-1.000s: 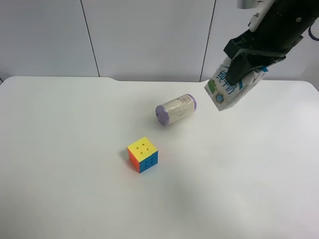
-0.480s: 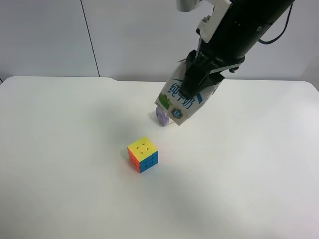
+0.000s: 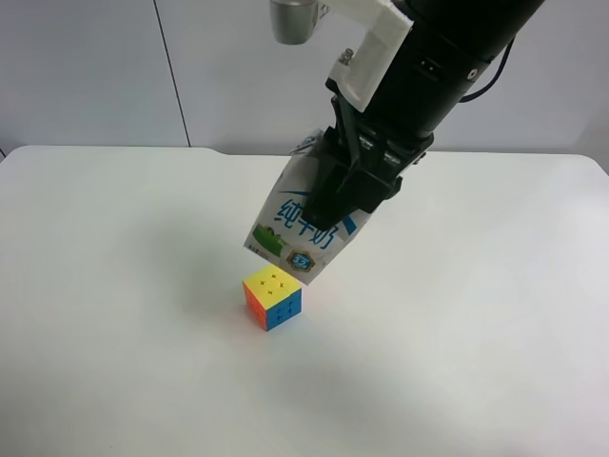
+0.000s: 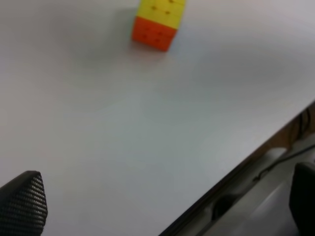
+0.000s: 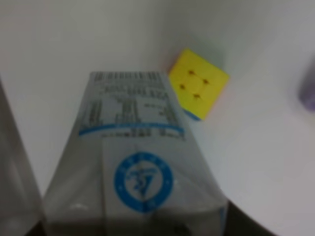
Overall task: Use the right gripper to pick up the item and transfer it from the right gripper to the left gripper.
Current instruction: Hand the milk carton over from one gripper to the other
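A white milk carton (image 3: 300,228) with blue print and a green patch hangs tilted in the air, well above the table. My right gripper (image 3: 354,179) is shut on its top end. The right wrist view shows the carton (image 5: 133,152) close up, filling the lower part of the frame. My left gripper (image 4: 162,206) is open and empty over the white table, with two black fingertips (image 4: 22,201) showing. The left arm does not show in the exterior high view.
A colour cube (image 3: 272,295) with a yellow top sits on the white table (image 3: 114,286), right below the carton; it also shows in both wrist views (image 5: 198,83) (image 4: 158,22). A purple blur (image 5: 309,91) lies at the frame edge. The table's edge (image 4: 236,169) runs near my left gripper.
My right arm has carried the carton leftward and lower in the exterior high view, from the far right to above the cube. It now hides the purple-capped jar.
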`<control>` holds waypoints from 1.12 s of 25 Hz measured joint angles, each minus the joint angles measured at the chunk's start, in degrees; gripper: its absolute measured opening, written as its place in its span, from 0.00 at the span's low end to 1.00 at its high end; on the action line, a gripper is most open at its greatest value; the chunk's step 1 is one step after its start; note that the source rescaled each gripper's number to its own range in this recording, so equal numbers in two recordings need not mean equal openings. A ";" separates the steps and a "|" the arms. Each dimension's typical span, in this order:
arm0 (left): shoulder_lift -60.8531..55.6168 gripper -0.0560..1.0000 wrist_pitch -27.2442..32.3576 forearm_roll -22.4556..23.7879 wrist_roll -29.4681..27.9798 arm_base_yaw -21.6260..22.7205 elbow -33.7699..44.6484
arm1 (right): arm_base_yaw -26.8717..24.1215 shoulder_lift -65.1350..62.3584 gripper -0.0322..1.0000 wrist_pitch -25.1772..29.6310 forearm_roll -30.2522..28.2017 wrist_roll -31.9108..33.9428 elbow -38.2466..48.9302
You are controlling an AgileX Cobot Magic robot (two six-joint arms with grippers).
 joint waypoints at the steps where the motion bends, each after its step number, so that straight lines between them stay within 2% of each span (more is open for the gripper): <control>1: 1.23 1.00 -0.70 0.00 0.80 -1.33 -0.03 | 0.00 0.00 0.03 0.08 1.85 -1.64 0.00; 4: 5.69 1.00 -3.30 -0.17 2.85 -4.29 -0.09 | 0.06 0.00 0.03 1.19 6.73 -6.49 0.00; 7: 9.95 1.00 -6.07 -1.18 4.90 -5.55 -0.19 | 0.06 -0.06 0.03 1.41 9.20 -9.73 0.00; 12: 15.75 1.00 -8.37 -7.60 11.90 -6.10 -2.90 | 0.06 -0.06 0.03 1.41 11.41 -14.65 0.00; 16: 19.15 1.00 -8.32 -12.18 16.83 -6.27 -6.28 | 0.06 -0.06 0.03 1.37 12.52 -16.02 0.00; 23: 23.41 1.00 -8.37 -18.84 24.53 -6.27 -8.07 | 0.06 -0.06 0.03 0.53 17.65 -19.77 0.00; 28: 25.85 1.00 -8.66 -22.02 28.92 -6.27 -8.19 | 0.06 -0.06 0.03 -0.93 19.18 -21.43 0.00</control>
